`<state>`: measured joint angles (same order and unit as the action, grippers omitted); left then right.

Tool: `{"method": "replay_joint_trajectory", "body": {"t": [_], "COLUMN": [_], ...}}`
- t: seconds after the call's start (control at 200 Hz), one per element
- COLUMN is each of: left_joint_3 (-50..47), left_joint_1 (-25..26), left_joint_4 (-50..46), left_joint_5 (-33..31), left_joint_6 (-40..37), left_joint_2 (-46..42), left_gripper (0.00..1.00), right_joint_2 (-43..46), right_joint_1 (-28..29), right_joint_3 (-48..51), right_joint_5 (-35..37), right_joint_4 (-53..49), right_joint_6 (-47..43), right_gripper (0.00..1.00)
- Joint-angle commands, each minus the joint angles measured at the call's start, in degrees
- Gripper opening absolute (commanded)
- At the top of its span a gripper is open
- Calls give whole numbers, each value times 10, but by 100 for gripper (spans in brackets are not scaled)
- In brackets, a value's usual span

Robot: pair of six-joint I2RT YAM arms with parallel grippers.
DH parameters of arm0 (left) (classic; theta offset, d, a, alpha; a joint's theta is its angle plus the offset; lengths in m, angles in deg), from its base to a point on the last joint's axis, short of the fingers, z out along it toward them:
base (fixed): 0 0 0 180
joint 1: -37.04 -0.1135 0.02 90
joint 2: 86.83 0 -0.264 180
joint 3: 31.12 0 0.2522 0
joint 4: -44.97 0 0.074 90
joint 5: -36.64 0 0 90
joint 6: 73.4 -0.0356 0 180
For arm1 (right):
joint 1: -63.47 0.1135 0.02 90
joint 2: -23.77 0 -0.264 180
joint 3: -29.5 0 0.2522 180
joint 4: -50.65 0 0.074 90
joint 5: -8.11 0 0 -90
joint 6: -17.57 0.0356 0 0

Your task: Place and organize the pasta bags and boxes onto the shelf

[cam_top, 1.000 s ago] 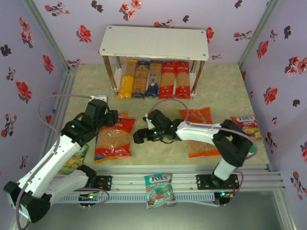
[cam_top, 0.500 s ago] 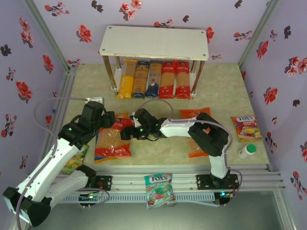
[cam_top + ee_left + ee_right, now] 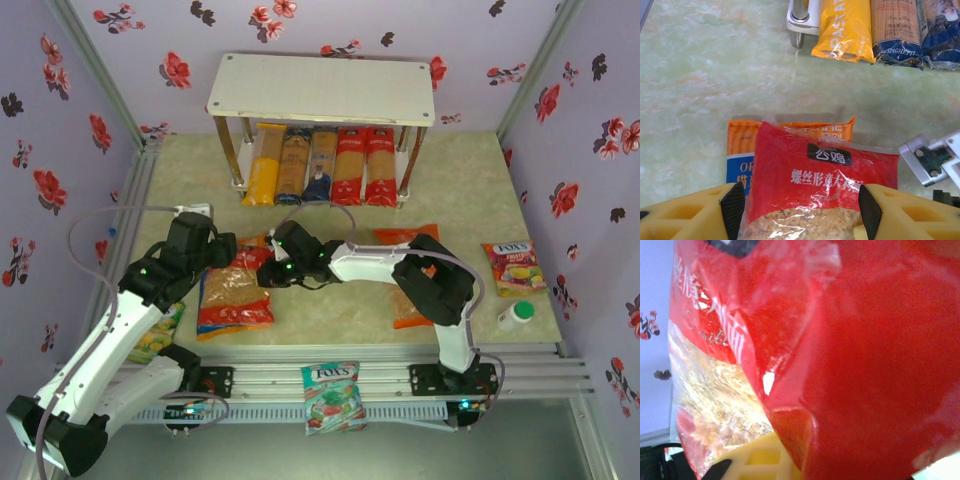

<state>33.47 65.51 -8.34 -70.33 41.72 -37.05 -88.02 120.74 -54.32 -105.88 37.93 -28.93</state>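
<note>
Showing the red bag (image 3: 237, 300) lying on a striped bag (image 3: 740, 145) in the table's (image 3: 460, 170) near-left part. The left gripper (image 3: 799, 202) hovers part open above the red bag, its yellow fingers (image 3: 700, 212) with black pads apart. White Chinese characters run under a small black label; a clear window shows short pale pasta. The striped bag has an orange-striped top and a blue panel, mostly covered. The right gripper (image 3: 264, 275) sits at the red bag's right edge; one yellow finger (image 3: 765, 462) lies against creased red film, and whether it is clamped cannot be told. The shelf (image 3: 320, 88), white boards on shiny metal legs, stands at the far edge. Under its top board lie a yellow pack (image 3: 262, 168) lettered "PASTA", two blue packs (image 3: 293, 170), one reading "SPAGHETTI", and two red packs (image 3: 350, 170). An orange bag (image 3: 418, 243) lies right of centre, partly under the right arm. Two "FOX'S" bags (image 3: 330, 390) lie at the near and right edges.
</note>
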Motion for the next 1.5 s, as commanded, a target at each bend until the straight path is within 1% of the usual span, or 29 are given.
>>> {"method": "replay_joint_trajectory", "body": {"t": [0.0,0.315,0.555,0.63,0.825,1.05,1.07,1.11,1.14,1.18,1.21,1.305,1.385,1.415,1.495], "left_joint_3": [-9,-21,-34,-38,-55,-82,-82,-82,-81,-79,-76,-72,-72,-73,-76], "left_joint_1": [-5,-5,-5,-5,-5,-5,-5,-5,-5,-5,-5,-5,-4,-5,-5], "left_joint_4": [-7,6,17,15,0,3,0,-5,-10,-18,-21,-25,-28,-29,-29], "left_joint_5": [7,24,35,36,35,29,26,18,11,5,3,3,-2,-5,-7], "left_joint_6": [-7,-3,3,4,17,30,31,32,31,33,33,34,36,37,41], "left_joint_2": [6,24,40,47,87,97,99,105,110,117,123,129,131,134,140], "left_gripper": [64,64,64,64,66,66,66,66,66,66,66,66,66,66,66], "right_joint_2": [56,172,203,211,232,250,250,251,251,252,257,279,307,318,350], "right_joint_1": [-1,-61,-118,-127,-163,-186,-186,-187,-187,-187,-187,-187,-187,-187,-187], "right_joint_3": [-6,37,67,73,93,108,109,108,107,106,104,103,100,98,89], "right_joint_5": [64,100,98,113,157,174,177,181,181,178,178,192,212,222,252], "right_joint_4": [-104,-231,-333,-357,-391,-408,-410,-413,-415,-418,-420,-426,-433,-438,-453], "right_joint_6": [-54,-115,-176,-187,-199,-209,-209,-208,-208,-209,-209,-209,-209,-209,-210], "right_gripper": [0,0,0,0,0,0,4,21,31,48,57,68,74,76,76]}}
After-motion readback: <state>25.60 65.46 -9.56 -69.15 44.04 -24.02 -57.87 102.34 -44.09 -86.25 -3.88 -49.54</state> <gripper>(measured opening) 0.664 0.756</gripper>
